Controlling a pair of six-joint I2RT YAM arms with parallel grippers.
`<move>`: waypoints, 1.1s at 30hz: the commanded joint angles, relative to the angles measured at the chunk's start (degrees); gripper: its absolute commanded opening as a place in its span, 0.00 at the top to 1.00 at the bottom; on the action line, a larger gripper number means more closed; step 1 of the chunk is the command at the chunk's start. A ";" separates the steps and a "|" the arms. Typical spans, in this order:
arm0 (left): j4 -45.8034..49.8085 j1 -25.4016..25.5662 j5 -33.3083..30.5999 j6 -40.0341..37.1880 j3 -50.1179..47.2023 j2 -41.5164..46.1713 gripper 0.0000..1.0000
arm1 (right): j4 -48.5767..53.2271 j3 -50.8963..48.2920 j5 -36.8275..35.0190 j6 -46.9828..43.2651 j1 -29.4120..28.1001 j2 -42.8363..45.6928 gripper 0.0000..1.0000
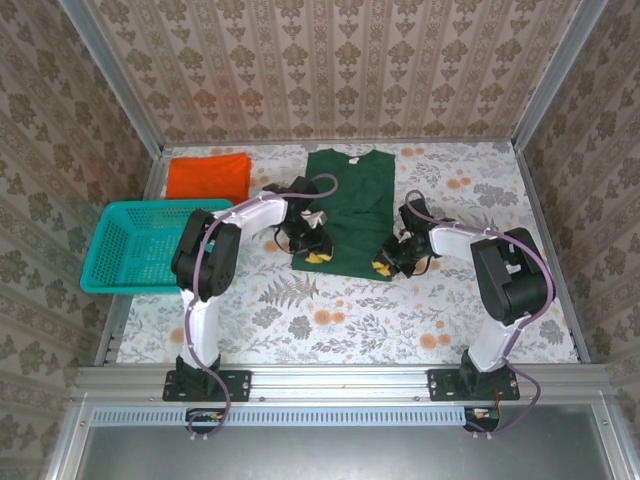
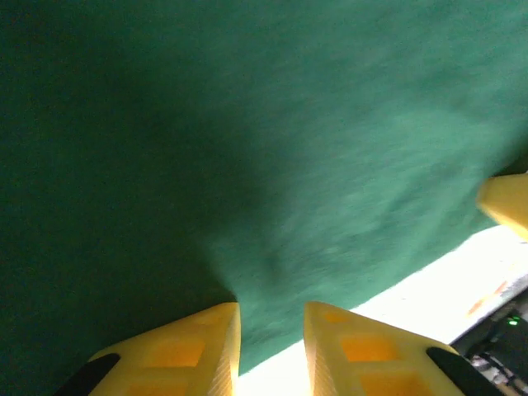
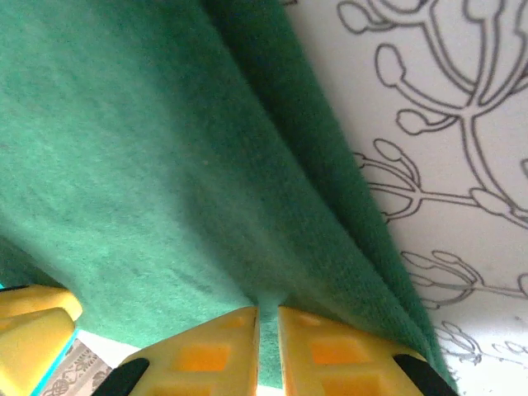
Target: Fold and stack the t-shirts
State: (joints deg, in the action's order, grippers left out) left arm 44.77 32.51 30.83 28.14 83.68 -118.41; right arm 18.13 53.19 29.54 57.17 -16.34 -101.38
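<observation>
green t-shirt (image 1: 350, 205): flat at mid-surface (image 1: 330, 320), long axis near-to-far, collar toward the far wall, hem toward the arms | left tool (image 2: 272, 322): pinching the near-left hem corner | right tool (image 3: 266, 318): pressed together on the near-right hem edge | orange t-shirt (image 1: 208, 177): folded, far-left corner, beside teal basket (image 1: 110, 250)

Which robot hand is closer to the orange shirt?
Left. The left gripper holds the green t-shirt at the corner toward the orange t-shirt; the right gripper holds the opposite corner.
</observation>
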 commanded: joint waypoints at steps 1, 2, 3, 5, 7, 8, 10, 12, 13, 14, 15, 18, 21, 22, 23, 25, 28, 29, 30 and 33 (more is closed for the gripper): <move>0.23 0.03 -3.06 -3.38 -5.64 2.55 0.74 | 0.64 -2.12 -2.50 -3.51 -1.49 -1.28 0.84; 0.11 0.24 -3.08 -3.53 -7.66 3.44 0.74 | 1.70 -2.74 -2.72 -4.42 -1.70 -1.36 0.84; -0.35 0.42 -2.84 -3.46 -10.14 4.71 0.74 | 2.82 -3.53 -2.89 -5.42 -1.90 -1.12 0.85; -0.97 0.87 -2.79 -3.08 -14.89 7.61 0.74 | 3.89 -5.83 -3.28 -7.15 -2.58 0.43 0.85; -0.94 1.76 -2.66 -2.61 -19.38 11.14 0.74 | 5.39 -8.73 -3.70 -8.59 -3.20 2.94 0.85; -0.68 2.29 -2.81 -2.42 -21.15 12.52 0.74 | 6.32 -9.99 -3.63 -9.26 -3.58 4.30 0.85; -0.24 3.97 -3.01 -1.77 -24.82 16.07 0.74 | 8.42 -12.54 -3.10 -10.84 -4.58 7.53 0.85; 0.09 5.80 -3.10 -0.53 -27.70 18.86 0.74 | 10.16 -14.88 -3.13 -11.80 -5.89 10.99 0.85; 0.14 6.79 -3.00 0.37 -29.09 20.07 0.74 | 10.91 -16.06 -3.16 -11.97 -6.69 12.70 0.85; 0.12 7.54 -2.83 1.15 -29.98 20.92 0.74 | 11.46 -16.84 -3.09 -11.95 -7.25 14.31 0.84; 0.26 8.26 -2.63 2.05 -30.69 21.86 0.74 | 12.25 -17.55 -2.88 -11.75 -7.73 15.93 0.84; 2.35 8.94 -3.12 3.27 -30.41 24.58 0.72 | 15.52 -17.91 -2.73 -11.38 -8.27 20.56 0.79; 5.08 8.16 -4.28 3.25 -27.02 26.94 0.67 | 17.20 -16.07 -3.00 -11.29 -8.27 24.50 0.70; 5.71 7.54 -4.00 3.15 -25.45 27.14 0.67 | 17.17 -15.16 -3.02 -11.25 -8.24 25.10 0.67; 6.08 7.02 -3.66 3.06 -23.46 27.03 0.66 | 17.21 -14.21 -3.48 -11.31 -7.97 25.22 0.66; 6.44 5.59 -2.75 2.69 -19.31 26.09 0.64 | 17.12 -11.77 -4.72 -11.59 -7.21 24.21 0.66; 5.51 2.93 -0.46 3.03 -14.48 22.89 0.61 | 16.71 -8.44 -5.41 -11.92 -4.88 19.32 0.67; 5.01 2.18 0.39 3.43 -13.36 21.73 0.61 | 16.27 -7.51 -5.29 -11.98 -4.32 17.71 0.68; 4.24 1.39 0.88 4.17 -12.37 20.57 0.61 | 15.87 -6.27 -4.97 -12.40 -3.84 15.76 0.68; -0.43 -0.23 0.35 6.79 -11.54 18.28 0.61 | 16.77 -1.91 -5.98 -14.11 -3.17 11.05 0.70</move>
State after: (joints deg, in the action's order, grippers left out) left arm 46.28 33.47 30.17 31.97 71.68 -97.49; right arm 33.12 48.21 25.45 44.99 -20.05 -87.39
